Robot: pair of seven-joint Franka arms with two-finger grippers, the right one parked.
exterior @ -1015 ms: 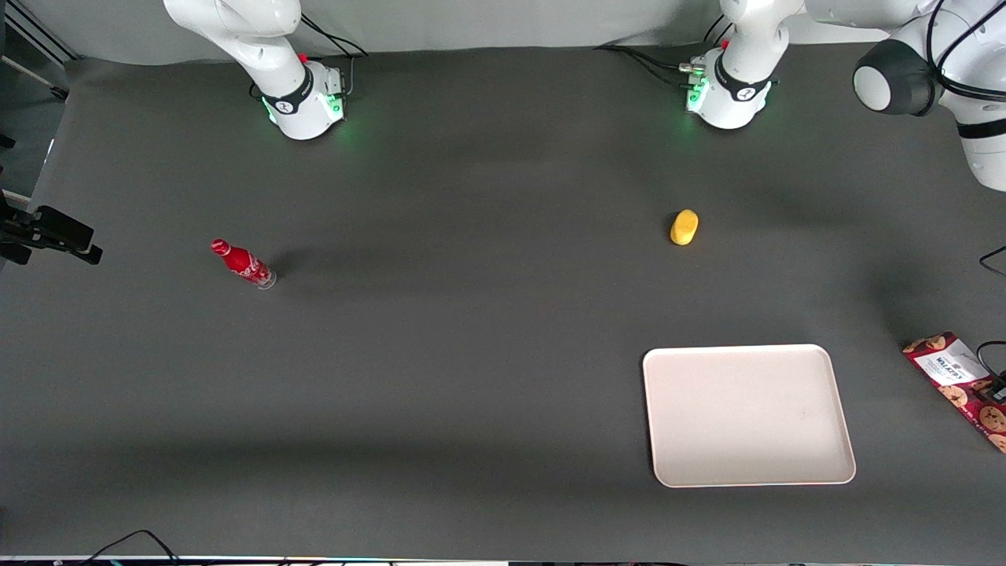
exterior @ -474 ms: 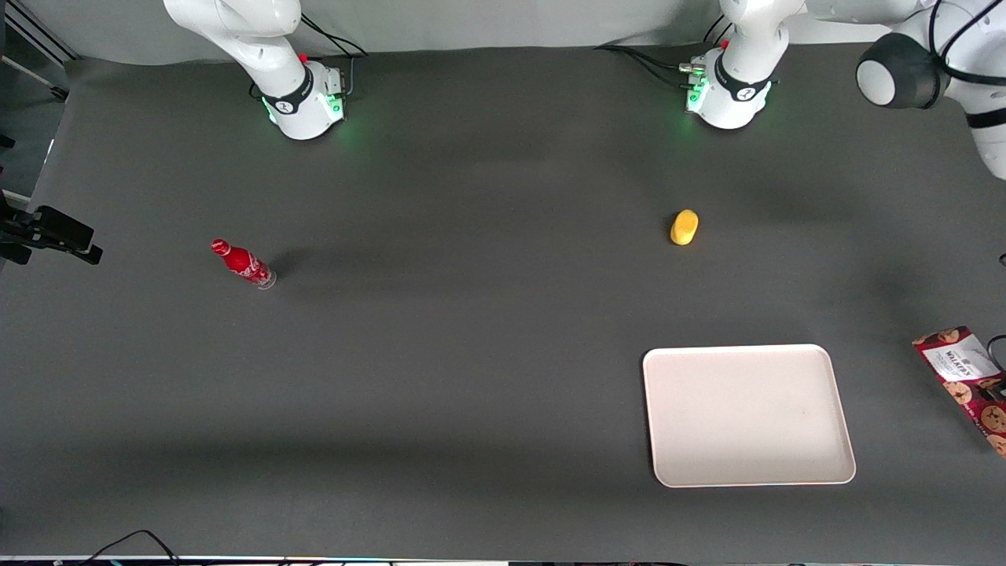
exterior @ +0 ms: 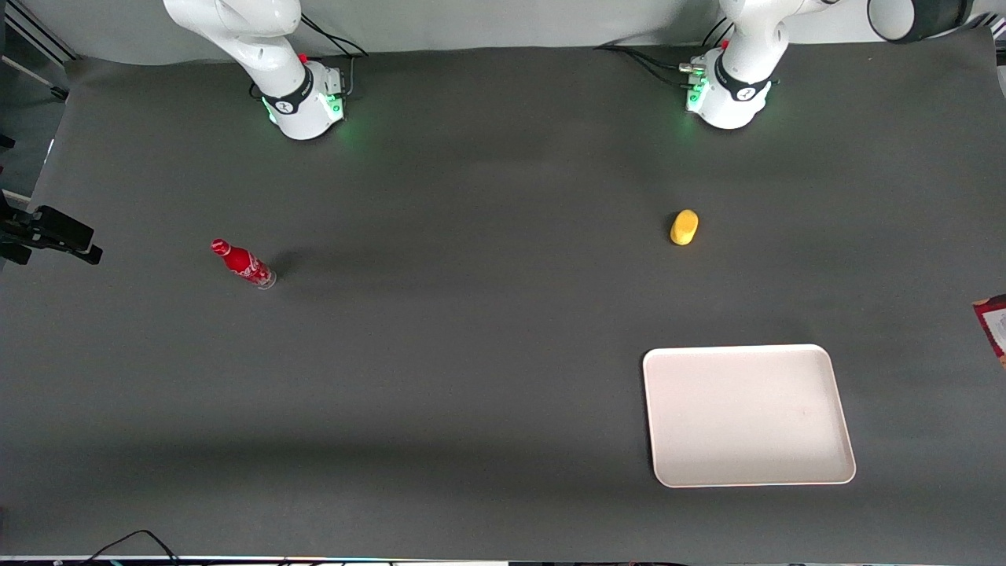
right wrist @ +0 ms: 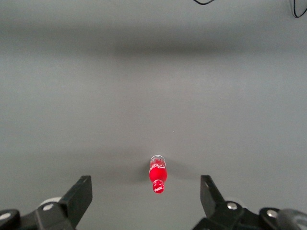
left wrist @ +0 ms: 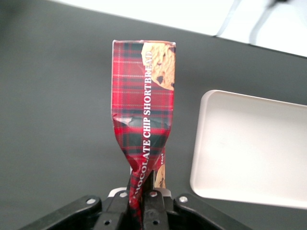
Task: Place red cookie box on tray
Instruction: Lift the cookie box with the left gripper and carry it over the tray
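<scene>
we have the red cookie box (left wrist: 144, 115) pinched in our tool (left wrist: 142, 201), lifted off the worktop (exterior: 471, 354) at the working arm's end. the tray (left wrist: 249, 148) lies just beside it, unfilled; carrying over and setting down remain.

End effector (left wrist: 142, 199) clamped on one end of the red cookie box (left wrist: 144, 110) — the cardboard is pinched and creased between the fingers (left wrist: 154, 211), and the box extends away from the camera, tartan side with "CHOCOLATE CHIP SHORTBREAD" lettering showing. Tray (left wrist: 249, 148) lies flat on the dark desk (left wrist: 53, 110) just beside the box — no contact between them.
</scene>
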